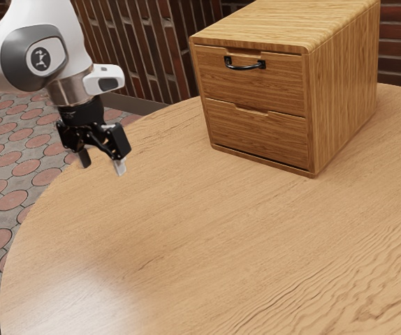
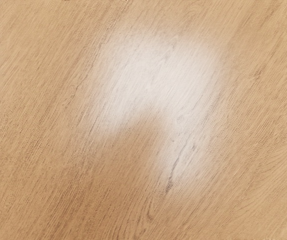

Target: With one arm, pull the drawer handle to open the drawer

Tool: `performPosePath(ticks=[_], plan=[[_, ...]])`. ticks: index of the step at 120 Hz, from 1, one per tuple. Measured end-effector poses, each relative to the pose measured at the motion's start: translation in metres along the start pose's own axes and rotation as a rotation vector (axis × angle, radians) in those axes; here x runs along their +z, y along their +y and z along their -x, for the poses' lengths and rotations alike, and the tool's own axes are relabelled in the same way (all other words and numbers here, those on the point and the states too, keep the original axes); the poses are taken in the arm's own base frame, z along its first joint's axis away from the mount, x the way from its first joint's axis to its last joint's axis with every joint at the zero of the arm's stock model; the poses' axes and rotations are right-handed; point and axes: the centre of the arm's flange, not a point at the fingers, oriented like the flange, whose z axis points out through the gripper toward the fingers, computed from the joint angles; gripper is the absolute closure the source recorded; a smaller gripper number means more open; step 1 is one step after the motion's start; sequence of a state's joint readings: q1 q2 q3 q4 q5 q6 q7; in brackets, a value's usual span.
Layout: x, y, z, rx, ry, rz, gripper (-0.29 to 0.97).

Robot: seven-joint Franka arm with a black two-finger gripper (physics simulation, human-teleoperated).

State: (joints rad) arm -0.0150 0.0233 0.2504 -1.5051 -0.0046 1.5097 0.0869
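Observation:
A wooden two-drawer cabinet (image 1: 284,77) stands at the far side of the round wooden table (image 1: 221,244). Its upper drawer (image 1: 256,80) carries a black handle (image 1: 244,65) near its top edge and sits flush with the cabinet front; the lower drawer (image 1: 256,132) has no handle that I can see. My gripper (image 1: 103,163) hangs at the exterior view's left, above the table's edge, well away from the cabinet. Its two fingers point down, stand apart, and hold nothing. Bare table wood (image 2: 143,120) with a pale glare patch lies under my hand.
A brick wall (image 1: 144,42) rises behind the table, and a paved floor (image 1: 12,174) lies beyond its edge at the exterior view's left. Open tabletop stretches between my gripper and the cabinet.

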Motion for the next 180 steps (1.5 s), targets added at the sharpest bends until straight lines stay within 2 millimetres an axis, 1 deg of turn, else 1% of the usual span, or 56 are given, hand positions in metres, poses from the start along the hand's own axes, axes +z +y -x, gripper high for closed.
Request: performPosePath(ticks=[29, 43, 51, 53, 59, 65, 68, 71, 75, 79, 84, 90, 95, 102, 106, 125, 139, 148, 158, 163, 168, 177, 180], plan=[[0.0, 0.052, -0.002, 0.1, 0.0, -0.002, 0.0], [-0.002, 0.071, -0.001, 0.135, 0.003, 0.013, 0.0], [-0.023, 0.078, 0.005, 0.149, 0.041, 0.031, 0.0], [-0.031, 0.08, 0.007, 0.152, 0.055, 0.035, 0.0], [-0.066, 0.084, 0.02, 0.167, 0.12, 0.047, 0.0], [-0.088, 0.084, 0.031, 0.173, 0.161, 0.056, 0.0], [-0.101, 0.079, 0.038, 0.164, 0.188, 0.06, 0.0], [-0.111, 0.07, 0.043, 0.142, 0.206, 0.063, 0.0], [-0.118, 0.053, 0.047, 0.086, 0.221, 0.067, 0.0], [-0.121, 0.035, 0.048, 0.013, 0.227, 0.069, 0.0], [-0.121, 0.018, 0.048, -0.094, 0.225, 0.075, 0.0], [-0.117, 0.01, 0.044, -0.214, 0.219, 0.084, 0.0], [-0.111, 0.01, 0.037, -0.303, 0.213, 0.091, 0.0], [-0.095, 0.014, 0.021, -0.417, 0.198, 0.094, 0.0], [-0.09, 0.016, 0.015, -0.475, 0.199, 0.098, 0.0], [-0.085, 0.028, 0.001, -0.701, 0.224, 0.133, 0.0], [-0.073, 0.034, -0.015, -0.838, 0.237, 0.153, 0.0], [-0.06, 0.028, -0.03, -0.931, 0.238, 0.175, 0.0], [-0.048, 0.009, -0.047, -1.044, 0.258, 0.201, 0.0], [-0.048, 0.003, -0.052, -1.089, 0.281, 0.219, 0.0], [-0.053, 0.003, -0.055, -1.12, 0.306, 0.242, 0.0], [-0.06, 0.016, -0.059, -1.151, 0.332, 0.283, 0.0], [-0.059, 0.02, -0.062, -1.165, 0.334, 0.291, 0.0]])
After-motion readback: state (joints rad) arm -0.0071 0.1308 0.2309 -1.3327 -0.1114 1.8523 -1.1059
